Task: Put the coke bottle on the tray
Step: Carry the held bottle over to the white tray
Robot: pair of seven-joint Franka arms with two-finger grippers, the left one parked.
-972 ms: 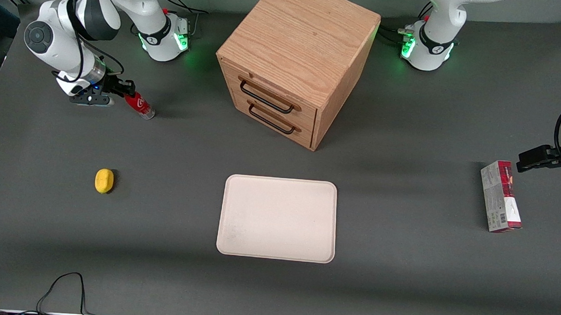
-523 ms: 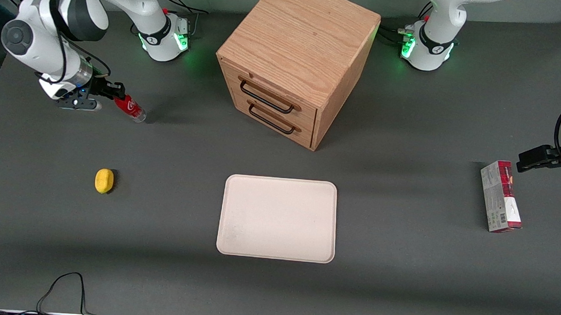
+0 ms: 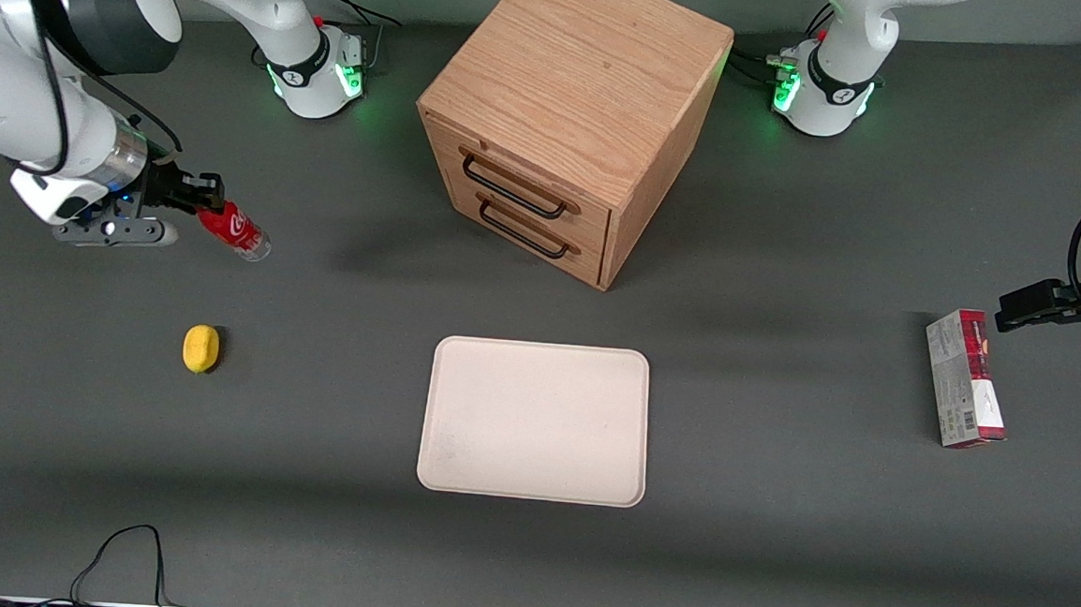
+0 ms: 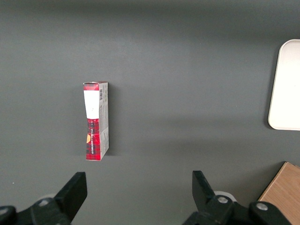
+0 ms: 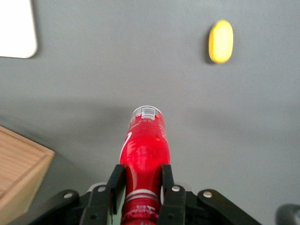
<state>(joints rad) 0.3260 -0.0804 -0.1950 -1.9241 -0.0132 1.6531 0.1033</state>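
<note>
The pickup looks finished: the gripper (image 3: 201,205) has its jaws clamped on the neck end of the coke bottle (image 3: 233,230), and the wrist view shows the two fingers (image 5: 116,183) pressed against the red body just under the cap, with the clear base pointing away from the arm. The bottle (image 5: 143,152) is carried lying over rather than upright, and in the front view no part of it seems to rest on the table (image 3: 769,561), though how high it hangs cannot be told. What is left is the whole carry and the set-down. The tray (image 3: 534,421) lies bare, well apart from the bottle, nearer to the front camera than the bottle is and toward the parked arm's end of the table from it. Taking the tray as the landmark: the wooden drawer cabinet (image 3: 566,117) stands farther from the front camera than the tray, with a strip of table between them; the yellow lemon (image 3: 201,348) lies off toward the working arm's end, about level with the tray's farther edge; the red-and-grey carton (image 3: 965,378) lies toward the parked arm's end. My judgement is that the route to the tray is open, passing between the lemon and the cabinet, and that the bottle must either be turned upright or laid down on its side before the jaws let go.
</note>
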